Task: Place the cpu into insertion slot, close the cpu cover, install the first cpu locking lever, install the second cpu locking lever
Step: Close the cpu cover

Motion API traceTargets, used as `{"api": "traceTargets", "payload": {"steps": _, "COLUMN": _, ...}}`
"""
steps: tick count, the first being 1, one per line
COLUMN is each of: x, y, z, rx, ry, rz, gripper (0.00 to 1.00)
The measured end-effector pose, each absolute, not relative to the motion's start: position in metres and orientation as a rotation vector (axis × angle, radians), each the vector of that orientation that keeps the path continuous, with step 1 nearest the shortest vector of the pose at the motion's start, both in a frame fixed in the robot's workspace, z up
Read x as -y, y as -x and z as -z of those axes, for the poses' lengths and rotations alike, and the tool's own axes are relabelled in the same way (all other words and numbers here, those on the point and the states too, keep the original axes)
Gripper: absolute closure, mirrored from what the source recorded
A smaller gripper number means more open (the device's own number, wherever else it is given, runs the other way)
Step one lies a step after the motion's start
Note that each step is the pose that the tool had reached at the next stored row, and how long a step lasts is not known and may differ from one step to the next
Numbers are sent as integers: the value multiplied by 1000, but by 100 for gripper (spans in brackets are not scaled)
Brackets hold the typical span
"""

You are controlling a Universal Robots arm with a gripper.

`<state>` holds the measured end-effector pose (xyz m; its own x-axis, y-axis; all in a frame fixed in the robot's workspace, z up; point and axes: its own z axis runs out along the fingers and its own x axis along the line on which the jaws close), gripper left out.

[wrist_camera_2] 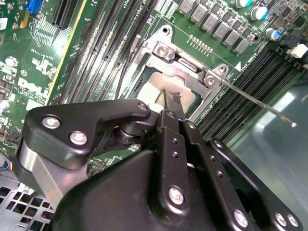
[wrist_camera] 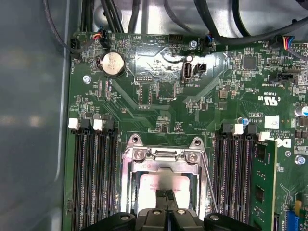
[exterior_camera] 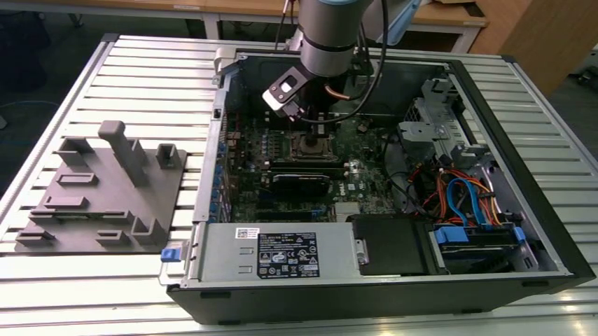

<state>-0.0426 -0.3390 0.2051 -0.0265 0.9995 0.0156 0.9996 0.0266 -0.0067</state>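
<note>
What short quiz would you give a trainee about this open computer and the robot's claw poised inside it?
1. True or false: the small pale silver-grey square cpu lies in the square black silver-rimmed insertion slot.
2. The black metal claw, right above that cpu, has its jaws: A wide open; B shut together; C gripping a cable.
3. Name the thin silver metal rod jutting away from the slot's frame.

Key: 1 true; 2 B; 3 a cpu locking lever.
</note>
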Motion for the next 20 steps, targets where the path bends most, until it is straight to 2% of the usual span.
{"api": "traceTargets", "payload": {"steps": 20, "x": 341, "y": 40, "z": -205, "rx": 2239, "ry": 2181, "rz": 10, "gripper": 90}}
